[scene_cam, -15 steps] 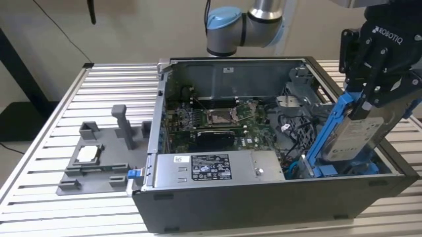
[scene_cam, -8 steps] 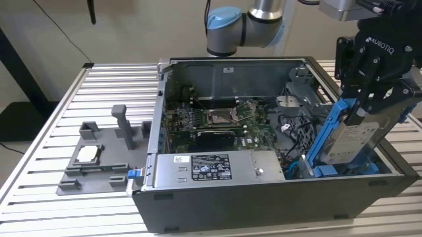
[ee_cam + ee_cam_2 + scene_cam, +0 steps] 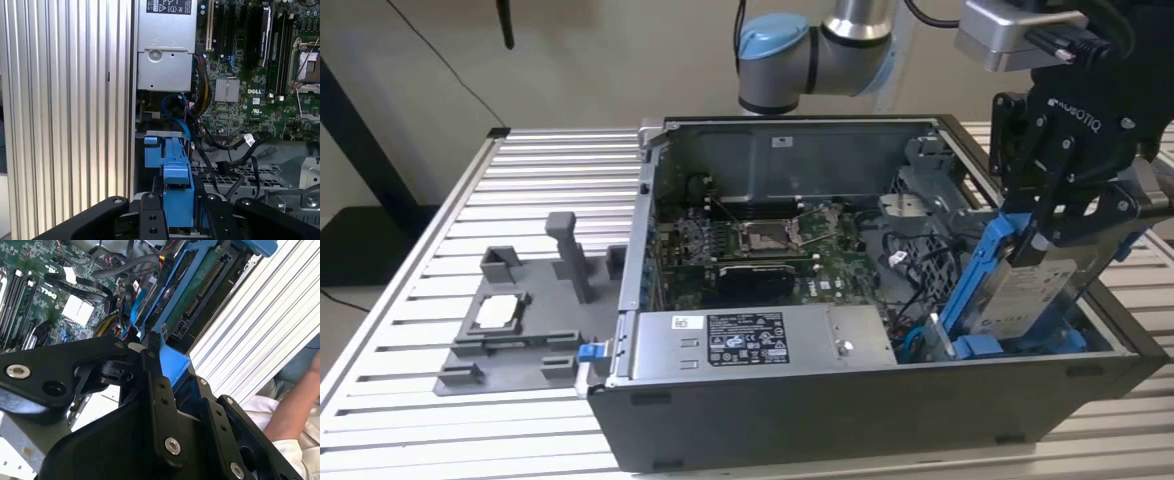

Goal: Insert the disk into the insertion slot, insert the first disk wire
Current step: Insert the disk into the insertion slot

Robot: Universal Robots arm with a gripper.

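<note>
The gripper [image 3: 1047, 228] is clamped on the blue-framed disk [image 3: 1027, 285] near its upper end. The drive leans tilted, its lower end in the insertion slot [image 3: 983, 347] at the exterior view's right of the open case [image 3: 854, 410]. The disk-insertion step looks part done — seating it would call for squaring the carrier to the bay, clear of the black cables [image 3: 227, 146] beside it.

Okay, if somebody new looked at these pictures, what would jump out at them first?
The bright blue-framed disk, gripped by the black claw, stands tilted with its lower end inside the open computer case at the exterior view's right. Next, the green motherboard lying bare in the case's middle.
</note>
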